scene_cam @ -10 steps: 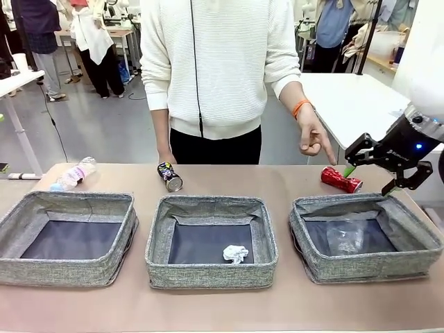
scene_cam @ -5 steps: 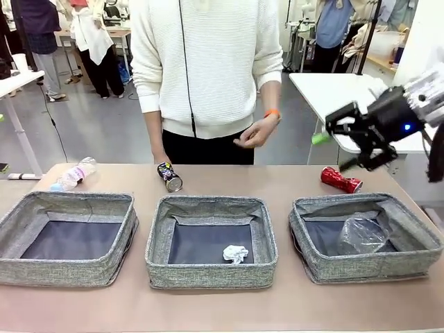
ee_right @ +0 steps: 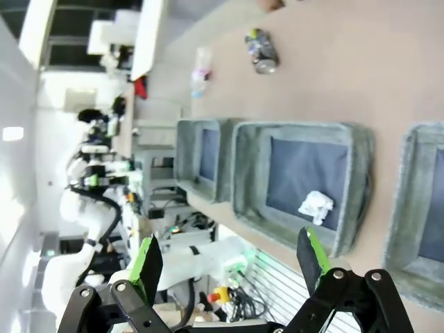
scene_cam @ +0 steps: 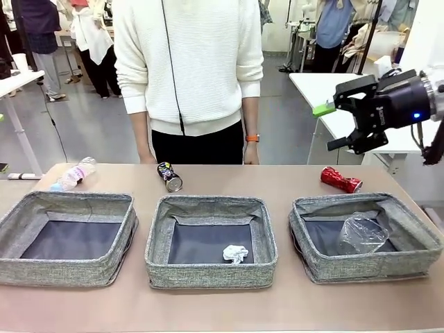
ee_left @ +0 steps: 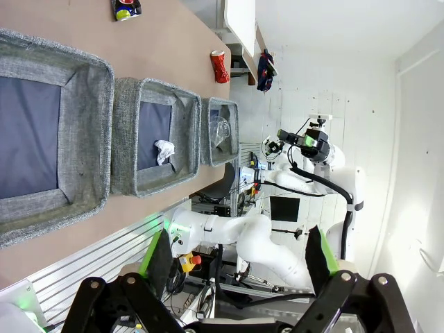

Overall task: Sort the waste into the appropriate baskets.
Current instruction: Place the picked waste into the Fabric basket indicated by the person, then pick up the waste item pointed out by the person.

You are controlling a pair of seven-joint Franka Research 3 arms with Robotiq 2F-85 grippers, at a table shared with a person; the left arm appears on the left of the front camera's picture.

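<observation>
Red crushed can point(scene_cam: 340, 180) lies on the table point(scene_cam: 277, 182) at twelve o'clock from the right basket point(scene_cam: 368, 266). It looks light, thin-walled and slippery, so best pinched across its waist. Overhead the right gripper point(scene_cam: 330, 127) hangs wide open, empty.

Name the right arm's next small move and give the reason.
Probably lower the right gripper toward the crushed red can. The gripper hangs open and empty above the right end of the table, the clear plastic cup lies in the right basket, and the can lies unsorted on the table behind that basket.

The right hand point(scene_cam: 331, 127) is black, with green pads point(scene_cam: 322, 109) and blue light point(scene_cam: 416, 116).
</observation>
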